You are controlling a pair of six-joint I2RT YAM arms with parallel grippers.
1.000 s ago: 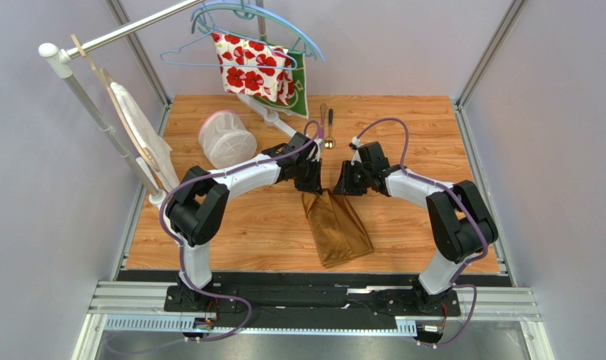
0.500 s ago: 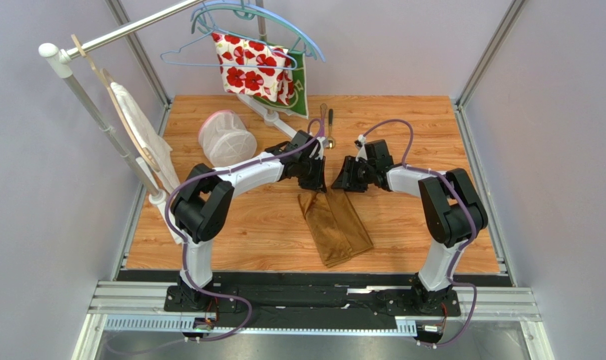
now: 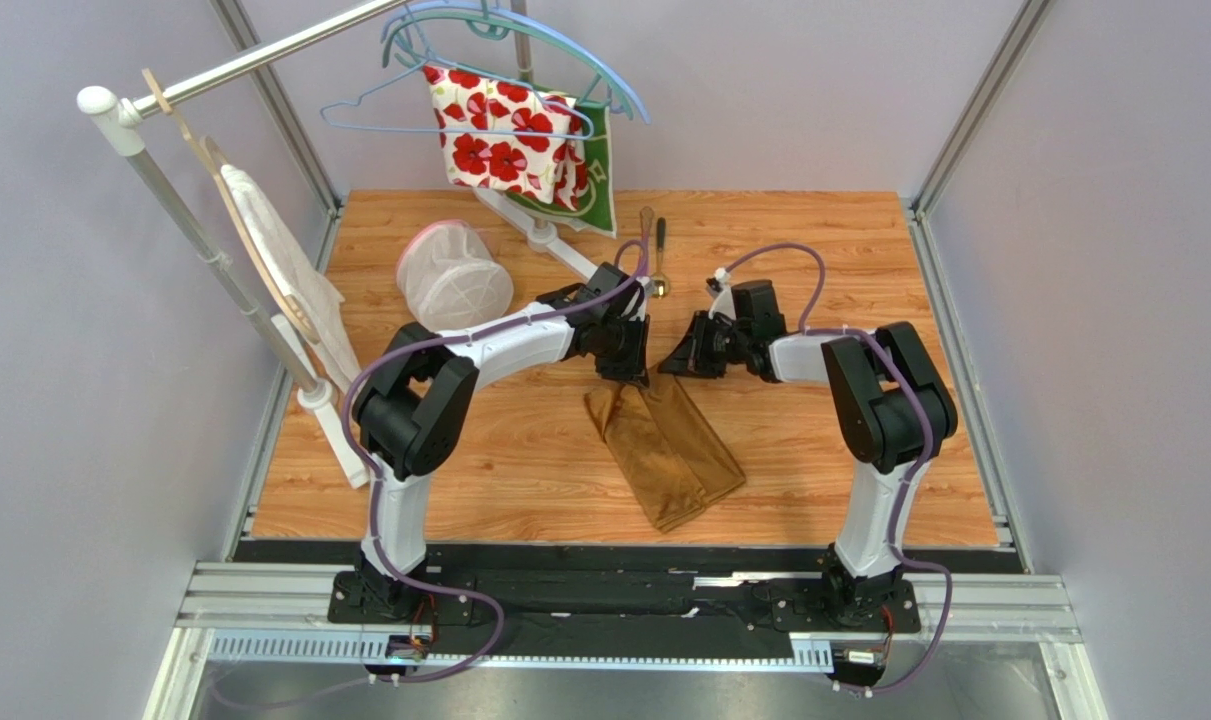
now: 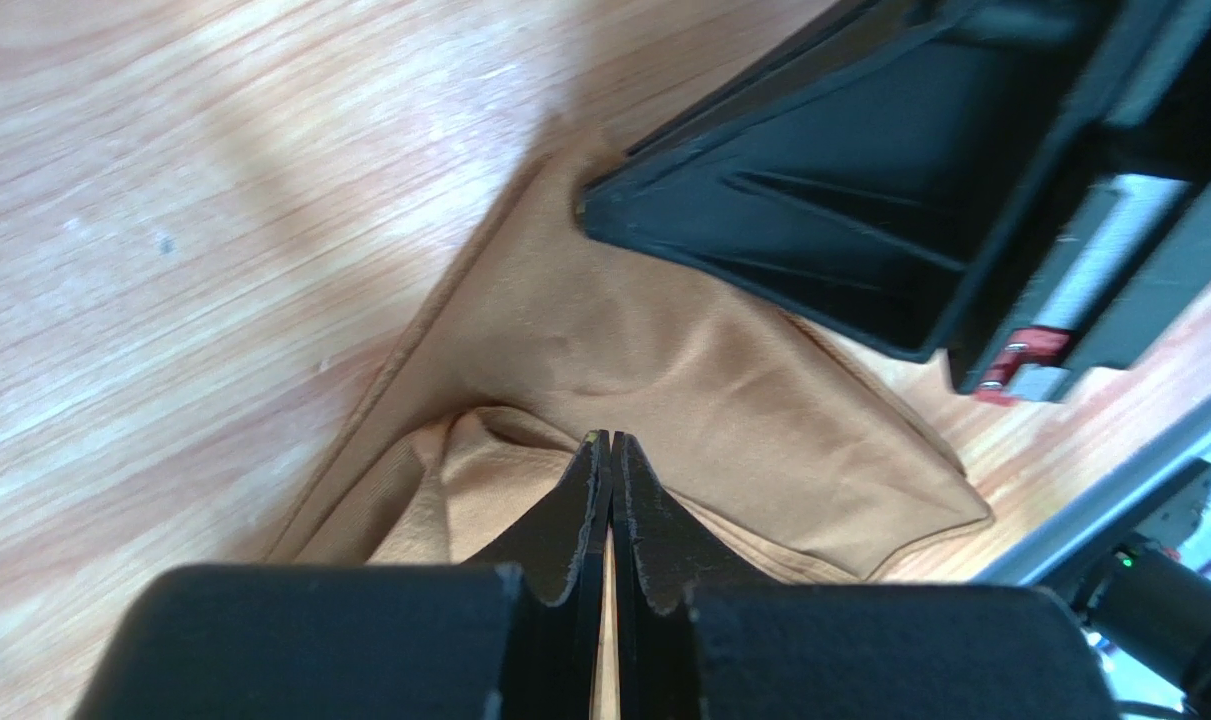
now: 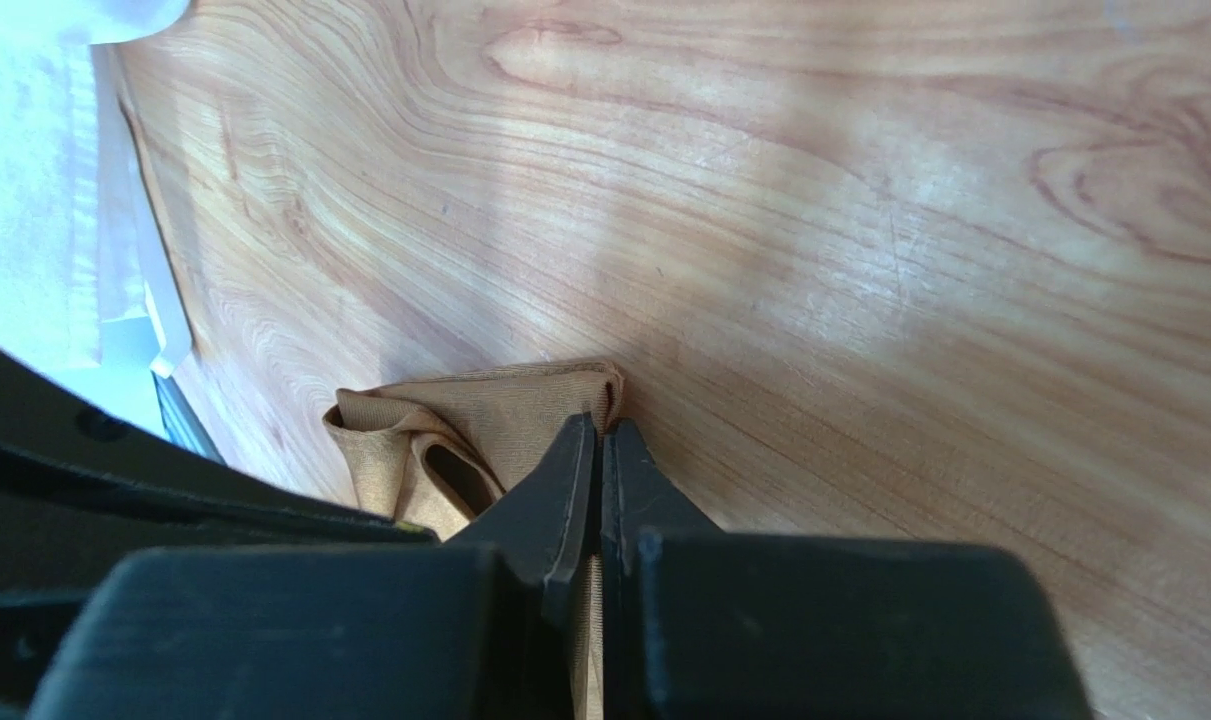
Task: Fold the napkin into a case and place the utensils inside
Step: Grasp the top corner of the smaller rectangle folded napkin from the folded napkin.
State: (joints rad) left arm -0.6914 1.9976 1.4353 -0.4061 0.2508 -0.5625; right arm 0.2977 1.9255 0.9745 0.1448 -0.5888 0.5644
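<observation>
The only marking to find is a small red tag (image 4: 1017, 368) on the side of the right gripper, seen from the left wrist camera, and its signs are too small to read.

The left arm bends its elbow near the left edge of the wooden table (image 3: 837, 255) and stretches its forearm to the right and toward the far edge. The right arm makes the mirror shape: elbow near the right edge, forearm reaching to the left. Both wrists tip downward, so the left gripper (image 3: 626, 372) and the right gripper (image 3: 671, 366) come close together over the middle of the table, the two heads facing each other.

The napkin (image 3: 668, 447), golden-brown and folded to a long shape, lies at the middle of the table and runs slantwise toward the near edge. Its far end is under the two grippers. In the left wrist view the left gripper (image 4: 611, 443) has its fingers pressed together on a raised fold of the napkin (image 4: 701, 375). In the right wrist view the right gripper (image 5: 599, 432) pinches the far corner of the napkin (image 5: 476, 408) with fingers pressed together.

The spoon (image 3: 659, 264) and the purple-pink utensil (image 3: 646, 233) lie side by side near the middle of the far edge, apart from the napkin.
</observation>
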